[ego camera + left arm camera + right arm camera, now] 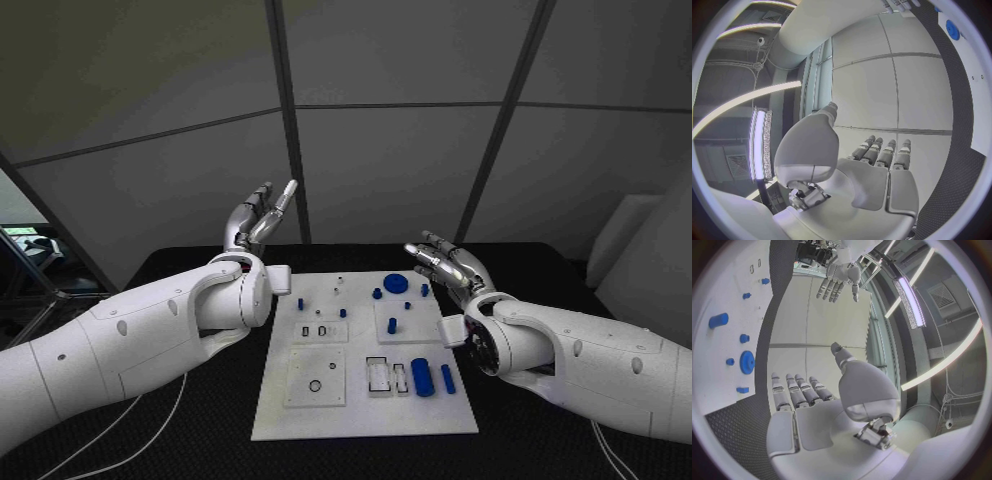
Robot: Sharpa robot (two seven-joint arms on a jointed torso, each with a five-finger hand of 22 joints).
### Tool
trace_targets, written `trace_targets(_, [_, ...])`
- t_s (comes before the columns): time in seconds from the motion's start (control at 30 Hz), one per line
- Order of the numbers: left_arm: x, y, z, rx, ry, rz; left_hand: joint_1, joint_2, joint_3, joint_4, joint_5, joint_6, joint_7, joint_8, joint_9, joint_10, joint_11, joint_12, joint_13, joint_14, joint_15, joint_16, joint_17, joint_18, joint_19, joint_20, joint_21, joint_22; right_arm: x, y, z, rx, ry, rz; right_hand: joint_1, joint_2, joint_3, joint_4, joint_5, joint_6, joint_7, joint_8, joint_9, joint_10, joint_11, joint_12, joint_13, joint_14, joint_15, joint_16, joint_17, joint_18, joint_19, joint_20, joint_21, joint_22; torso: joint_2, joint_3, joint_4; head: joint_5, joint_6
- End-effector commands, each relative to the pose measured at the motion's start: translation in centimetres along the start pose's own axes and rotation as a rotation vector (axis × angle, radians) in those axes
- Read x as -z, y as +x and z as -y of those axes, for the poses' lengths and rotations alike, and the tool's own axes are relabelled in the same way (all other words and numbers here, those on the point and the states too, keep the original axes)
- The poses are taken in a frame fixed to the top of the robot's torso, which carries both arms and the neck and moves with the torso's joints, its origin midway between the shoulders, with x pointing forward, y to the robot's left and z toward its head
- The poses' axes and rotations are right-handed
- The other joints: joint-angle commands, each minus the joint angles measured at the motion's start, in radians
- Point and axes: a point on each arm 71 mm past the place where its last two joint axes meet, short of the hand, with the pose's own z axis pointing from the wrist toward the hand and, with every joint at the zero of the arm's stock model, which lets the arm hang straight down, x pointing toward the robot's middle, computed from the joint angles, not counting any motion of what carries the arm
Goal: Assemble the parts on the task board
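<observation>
- Head view: task board [361, 400] lower centre on black table [188, 440]; left hand [260, 218] raised at its upper-left, fingers straight, slightly apart, empty. Right hand [450, 265] at upper-right edge, fingers spread, empty. Blue gear [395, 283], cylinder [421, 376], small pegs hard to read.
- Left wrist view: fingers [879, 152] extended, nothing held; board cut off at rim.
- Right wrist view: fingers [798, 390] extended, empty; board partly cut off.

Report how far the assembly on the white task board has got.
Nothing clearly looks assembled yet. Small blue parts such as the round blue disc and the long blue cylinder sit spread over the white task board; whether any are seated, I cannot tell. Nothing is in hand: the left hand and right hand are raised, open and empty beside the board. Picking and fitting the parts seems to remain.
</observation>
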Motion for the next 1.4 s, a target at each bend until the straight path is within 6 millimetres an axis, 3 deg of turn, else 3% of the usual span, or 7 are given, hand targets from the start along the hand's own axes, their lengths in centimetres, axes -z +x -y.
trace_targets(0.03, [-0.1, 0.3, 0.4, 0.005, 0.038, -0.043, 0.023, 0.002, 0.001, 0.007, 0.006, 0.012, 0.005, 0.004, 0.002, 0.011, 0.004, 0.006, 0.002, 0.003, 0.012, 0.007, 0.002, -0.057, 0.001, 0.01, 0.006, 0.001, -0.1, 1.0, 0.3, 0.03, 0.022, -0.158, 0.129, -0.002, 0.003, -0.074, -0.017, 0.157, 0.137, 0.031, 0.019, 0.222, 0.029, 0.038, 0.019, 0.249, 0.021, 0.049, 0.021, 0.039, 0.157, 0.007, 0.058, 0.025, 0.0, -0.0002, -0.0002, 0.0, 0.0])
trace_targets(0.2, [0.0, -0.3, 0.5, 0.009, 0.032, -0.054, 0.03, 0.017, 0.005, 0.005, 0.005, 0.03, 0.013, 0.008, 0.005, 0.03, 0.013, 0.009, 0.005, 0.02, 0.019, 0.011, 0.004, -0.056, 0.005, 0.011, 0.007, 0.002, -0.6, -0.5, -0.8, 0.219, -0.099, -0.138, 0.209, -0.004, 0.028, -0.135, 0.011, 0.428, 0.13, 0.093, 0.047, 0.567, 0.013, 0.112, 0.041, 0.565, -0.001, 0.116, 0.039, 0.099, 0.365, 0.007, 0.138, 0.055, 0.014, -0.0016, 0.0027, 0.003, -0.012])
trace_targets(0.47, [0.4, -2.2, 1.0, 0.008, 0.045, -0.04, 0.085, 0.075, -0.015, -0.031, 0.004, 0.247, 0.057, 0.058, 0.032, 0.213, 0.058, 0.044, 0.025, 0.286, 0.072, 0.085, 0.039, -0.037, 0.216, 0.011, 0.08, 0.045, -1.1, -1.0, -2.0, 0.389, -0.198, -0.139, 0.238, -0.028, 0.098, -0.165, 0.03, 0.692, 0.109, 0.101, 0.043, 0.72, -0.025, 0.079, 0.029, 0.735, -0.046, 0.094, 0.03, 0.122, 0.496, -0.01, 0.176, 0.045, 0.03, 0.0008, 0.0036, 0.0, -0.012])
trace_targets(0.6, [0.6, -2.8, 1.2, 0.011, 0.047, -0.049, 0.114, 0.088, -0.031, -0.057, 0.004, 0.387, 0.081, 0.09, 0.047, 0.437, 0.091, 0.097, 0.046, 0.608, 0.038, 0.185, 0.077, 0.01, 0.53, 0.007, 0.204, 0.106, -1.4, -1.2, -3.0, 0.461, -0.24, -0.148, 0.23, -0.048, 0.144, -0.165, 0.029, 0.742, 0.096, 0.091, 0.043, 0.782, -0.042, 0.063, 0.03, 0.809, -0.065, 0.091, 0.033, 0.125, 0.549, -0.031, 0.195, 0.043, 0.04, 0.0013, 0.0061, -0.005, -0.008])
trace_targets(0.7, [0.9, -2.9, 1.4, 0.017, 0.045, -0.061, 0.137, 0.094, -0.043, -0.079, 0.006, 0.524, 0.084, 0.121, 0.06, 0.668, 0.128, 0.158, 0.066, 0.701, 0.008, 0.209, 0.081, 0.041, 0.616, 0.007, 0.241, 0.118, -1.8, -1.5, -4.1, 0.521, -0.26, -0.157, 0.219, -0.061, 0.172, -0.163, 0.026, 0.775, 0.086, 0.089, 0.044, 0.826, -0.053, 0.058, 0.03, 0.855, -0.08, 0.092, 0.035, 0.124, 0.583, -0.046, 0.208, 0.044, 0.05, 0.0016, 0.0102, -0.009, -0.003])
trace_targets(1.17, [3.0, -2.0, 2.6, 0.065, 0.014, -0.166, 0.193, 0.117, -0.081, -0.142, 0.005, 0.7, 0.085, 0.134, 0.051, 0.846, 0.076, 0.16, 0.049, 0.946, -0.061, 0.247, 0.114, 0.055, 0.868, -0.052, 0.338, 0.147, -4.3, -2.0, -8.4, 0.953, -0.263, -0.232, 0.216, -0.124, 0.182, -0.158, 0.037, 0.87, 0.042, 0.074, 0.046, 0.965, -0.109, 0.038, 0.034, 1.154, -0.178, 0.182, 0.097, 0.122, 0.849, -0.162, 0.396, 0.121, 0.09, -0.0035, 0.022, -0.021, 0.01])
trace_targets(1.4, [4.4, -1.5, 3.3, 0.09, -0.003, -0.225, 0.196, 0.119, -0.085, -0.148, 0.005, 0.706, 0.084, 0.131, 0.049, 0.855, 0.074, 0.155, 0.048, 0.957, -0.064, 0.244, 0.119, 0.054, 0.878, -0.056, 0.34, 0.147, -5.0, -0.6, -9.5, 1.229, -0.227, -0.294, 0.205, -0.145, 0.17, -0.144, 0.054, 0.899, 0.024, 0.051, 0.044, 0.965, -0.133, 0.034, 0.035, 1.238, -0.212, 0.473, 0.275, 0.118, 0.96, -0.21, 0.582, 0.223, 0.119, -0.0118, 0.0296, -0.03, 0.009])
